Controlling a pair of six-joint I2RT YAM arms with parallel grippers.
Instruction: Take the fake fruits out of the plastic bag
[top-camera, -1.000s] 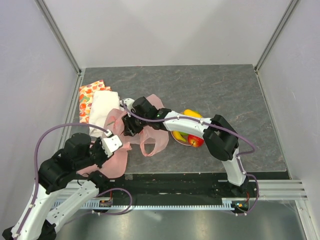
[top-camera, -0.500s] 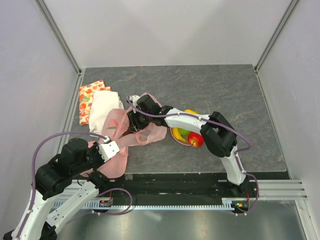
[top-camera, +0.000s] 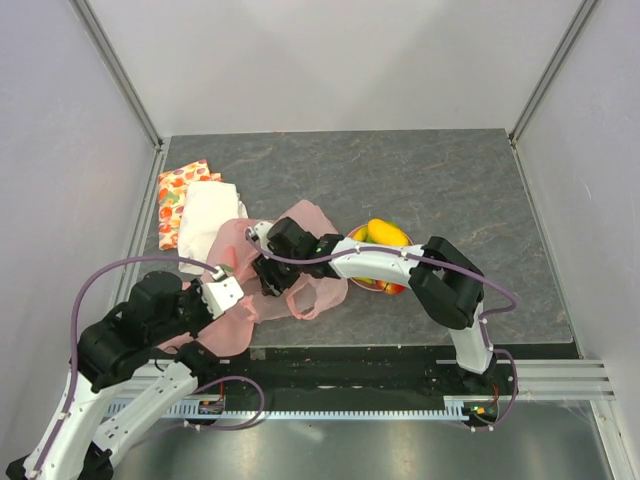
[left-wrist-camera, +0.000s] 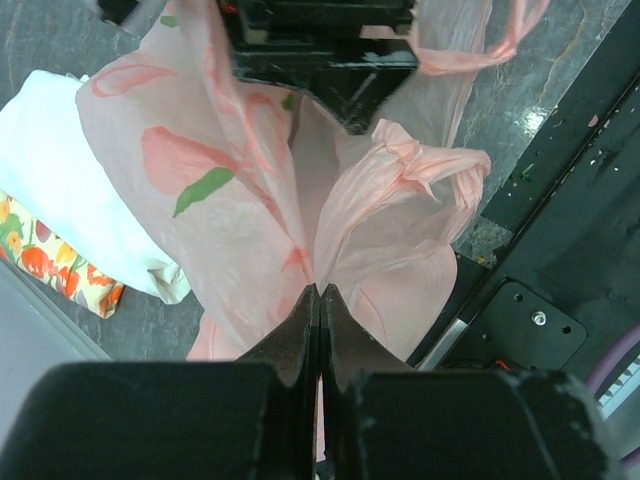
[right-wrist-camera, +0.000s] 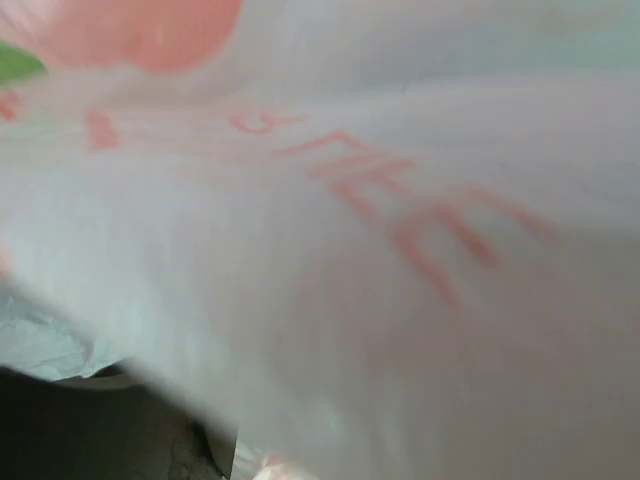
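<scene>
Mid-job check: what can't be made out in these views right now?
- Right gripper jaws: the right wrist view is all blurred plastic bag film, and from above the right arm covers them; open or shut is unclear.
- Bag contents: crumpled film hides any fruit inside, in every view.
- Fake fruits beside the bag: the right arm crosses them in the top view, so their count is unclear.

The plastic bag (top-camera: 305, 218) lies left of centre on the table (top-camera: 450, 180), its near edge pinched in my left gripper (left-wrist-camera: 320, 290). My right gripper (top-camera: 265, 274) is over its middle. The fake fruits (top-camera: 386, 235) sit just right of it, with two cloths (top-camera: 205, 225) behind-left, touching it.
</scene>
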